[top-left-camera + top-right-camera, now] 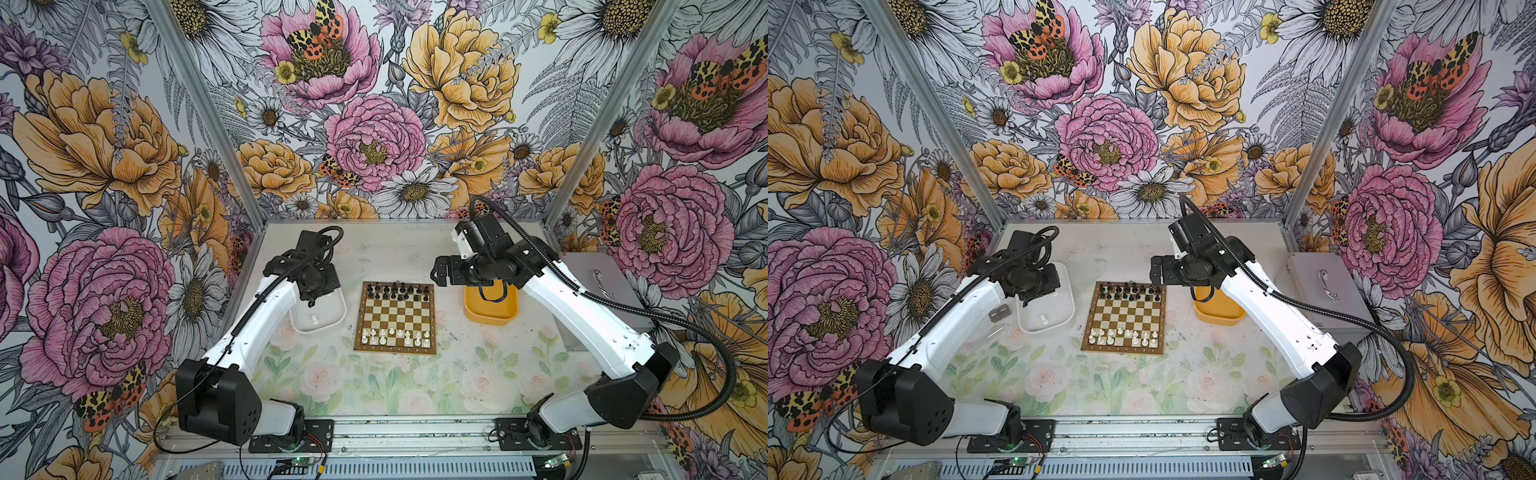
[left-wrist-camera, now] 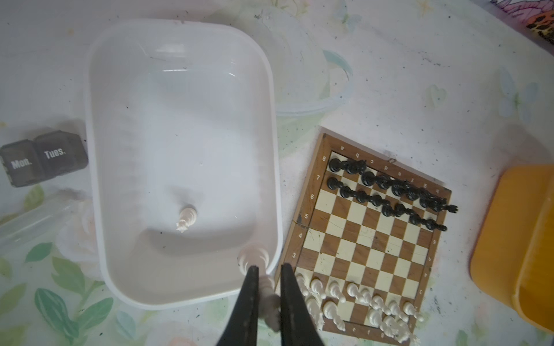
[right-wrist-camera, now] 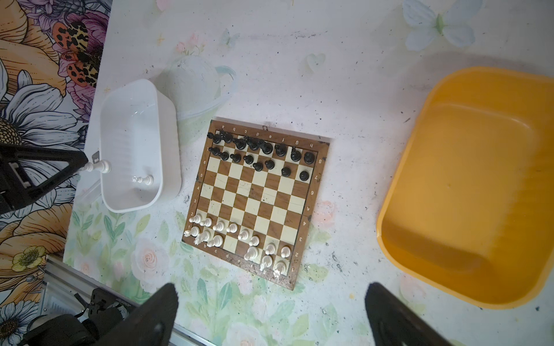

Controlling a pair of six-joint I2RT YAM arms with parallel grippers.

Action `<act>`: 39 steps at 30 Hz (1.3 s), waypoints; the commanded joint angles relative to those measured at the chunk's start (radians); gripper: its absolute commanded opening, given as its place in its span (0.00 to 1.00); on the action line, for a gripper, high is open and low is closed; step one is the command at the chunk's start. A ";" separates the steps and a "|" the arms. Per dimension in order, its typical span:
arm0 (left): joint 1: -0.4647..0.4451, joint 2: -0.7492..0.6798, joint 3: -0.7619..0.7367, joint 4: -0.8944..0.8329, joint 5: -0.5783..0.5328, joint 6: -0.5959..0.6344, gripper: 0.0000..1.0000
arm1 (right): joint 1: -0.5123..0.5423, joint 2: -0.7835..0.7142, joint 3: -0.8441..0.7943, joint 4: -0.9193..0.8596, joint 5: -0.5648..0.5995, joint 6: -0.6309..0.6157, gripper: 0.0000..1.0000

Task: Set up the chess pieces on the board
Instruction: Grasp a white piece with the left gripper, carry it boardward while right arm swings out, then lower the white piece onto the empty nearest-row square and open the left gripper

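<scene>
Chess piece (image 2: 186, 218) sits in white tray (image 2: 90, 119); left claw (image 2: 269, 266) clamps another piece (image 2: 253, 257), right claw (image 3: 271, 287) apart.

Three walls close in the scene, all papered with large pink, orange and white flowers and spotted moths: a far wall (image 1: 374, 124), a left wall (image 1: 83, 166) and a right wall (image 1: 706, 124). Slanting aluminium posts (image 1: 199, 104) mark the two far corners. The tabletop (image 1: 415, 386) is white and scuffed, speckled with dark flecks, and bears a faded print of pale roses and green leaves toward the near side. A grey metal box (image 1: 615, 270) with a handle sits at the right edge. An aluminium rail (image 1: 415, 436) runs along the near edge. The light is even, with soft shadows.
</scene>
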 commanded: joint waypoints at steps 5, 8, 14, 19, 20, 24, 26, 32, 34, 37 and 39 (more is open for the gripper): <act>-0.198 -0.139 -0.098 -0.019 0.002 -0.197 0.09 | 0.023 -0.126 -0.094 -0.004 0.015 0.030 1.00; -0.329 -0.177 -0.152 0.005 -0.045 -0.291 0.09 | 0.033 -0.177 -0.137 -0.010 0.015 0.040 1.00; -0.564 -0.159 -0.237 0.087 -0.151 -0.441 0.09 | 0.048 -0.283 -0.214 -0.029 0.015 0.058 1.00; -0.660 -0.073 -0.240 0.122 -0.210 -0.476 0.08 | 0.057 -0.345 -0.234 -0.070 0.025 0.059 1.00; -0.674 -0.059 -0.243 0.133 -0.217 -0.480 0.08 | 0.057 -0.357 -0.237 -0.077 0.029 0.061 1.00; -0.688 -0.027 -0.272 0.203 -0.206 -0.495 0.08 | 0.058 -0.392 -0.247 -0.100 0.037 0.062 1.00; -0.693 -0.001 -0.274 0.228 -0.201 -0.497 0.08 | 0.058 -0.405 -0.249 -0.110 0.041 0.062 1.00; -0.710 0.091 -0.229 0.245 -0.197 -0.474 0.07 | 0.058 -0.429 -0.256 -0.127 0.053 0.061 1.00; -0.711 0.116 -0.217 0.249 -0.196 -0.471 0.07 | 0.058 -0.435 -0.258 -0.129 0.057 0.062 1.00; -0.715 0.148 -0.203 0.257 -0.202 -0.462 0.07 | 0.058 -0.442 -0.263 -0.130 0.063 0.062 1.00; -0.711 0.168 -0.197 0.266 -0.203 -0.454 0.07 | 0.058 -0.446 -0.269 -0.131 0.064 0.064 1.00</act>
